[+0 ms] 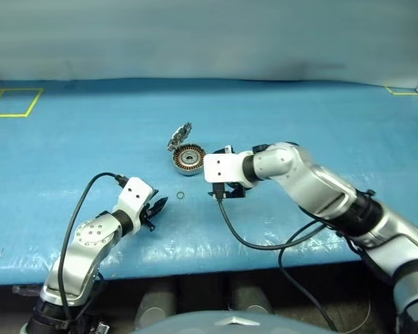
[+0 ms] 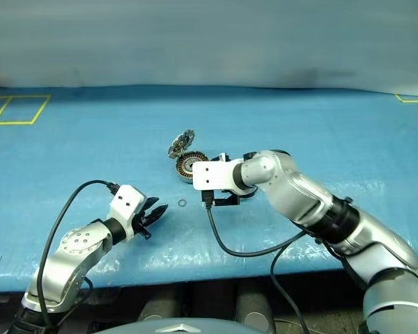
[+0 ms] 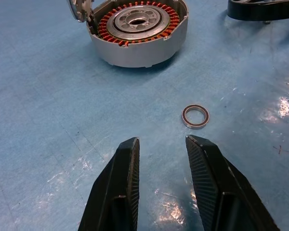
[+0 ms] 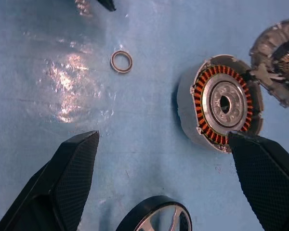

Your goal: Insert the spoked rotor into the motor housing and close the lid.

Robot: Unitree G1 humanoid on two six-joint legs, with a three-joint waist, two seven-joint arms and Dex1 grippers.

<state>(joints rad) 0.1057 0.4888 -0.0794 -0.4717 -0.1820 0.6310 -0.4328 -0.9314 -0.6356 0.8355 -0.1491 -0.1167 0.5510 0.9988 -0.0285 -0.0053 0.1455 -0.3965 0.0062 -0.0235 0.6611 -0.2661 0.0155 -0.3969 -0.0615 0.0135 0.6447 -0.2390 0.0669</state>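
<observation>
The motor housing [image 1: 189, 158] stands on the blue mat, its coppery windings and silver centre showing. Its lid [image 1: 180, 136] is swung up and back on the far rim. The spoked rotor [image 4: 156, 216], a black ring with silvery spokes, lies flat on the mat just to the right of the housing, under my right hand. My right gripper [image 4: 161, 139] hangs wide open above the mat, one finger [image 4: 265, 168] beside the housing, the rotor down between the finger bases and not gripped. My left gripper [image 3: 161, 139] is open and empty, short of a tiny thin metal ring [image 3: 195, 116].
The tiny ring [image 1: 181, 194] lies between the two grippers, in front of the housing. The mat's front edge [image 1: 195, 263] runs close below both arms. Yellow tape marks [image 1: 14, 102] sit at the far left. Black cables trail from both wrists.
</observation>
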